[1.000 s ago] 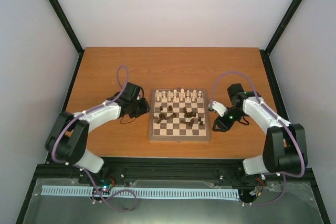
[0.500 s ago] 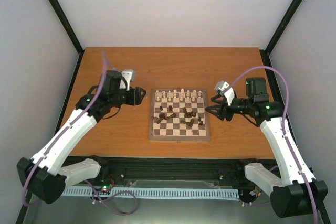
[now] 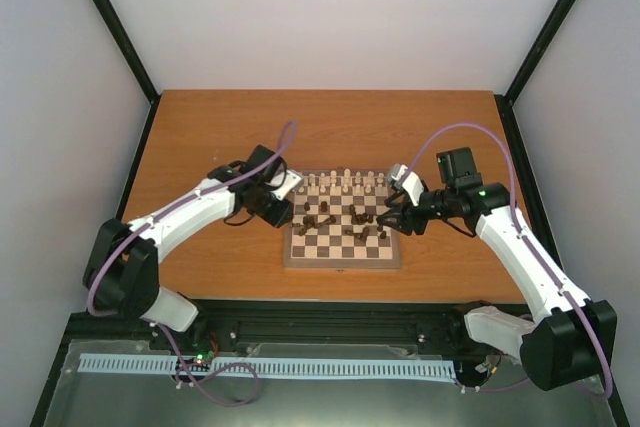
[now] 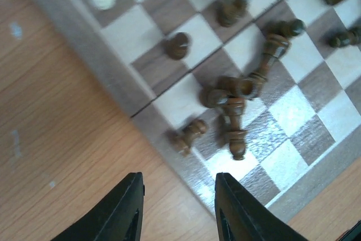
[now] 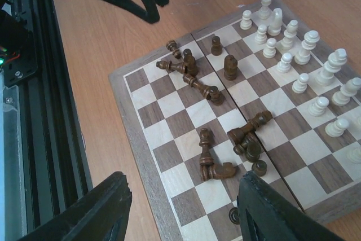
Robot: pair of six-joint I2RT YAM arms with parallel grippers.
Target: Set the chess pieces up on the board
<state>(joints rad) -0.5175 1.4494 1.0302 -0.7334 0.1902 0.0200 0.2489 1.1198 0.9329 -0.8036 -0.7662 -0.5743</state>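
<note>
The board [image 3: 342, 259] lies flat at the middle of the orange-brown wood-grain table [image 3: 250, 137], a square of dark brown and cream checks inside a light brown border. The cream pieces [image 3: 345, 183], small turned figures with knobbed tops, stand upright in two rows along its far edge. The dark pieces [image 5: 211, 162] are scattered over the middle squares, most of them toppled on their sides in small tangles (two or three stand upright).

From above, the pieces are little more than specks. The right wrist view shows their lathe-turned collars, a seam running across the board and a black rail [image 5: 34, 83] at the table's near edge. The left wrist view, somewhat blurred, shows a glossy sheen on the squares.

The left gripper [image 4: 179, 182] hovers just off the board's left border, its black fingers moderately apart with nothing between them. The right gripper [image 5: 185, 187] hangs over the board's right side, its fingers spread wide and empty.
</note>
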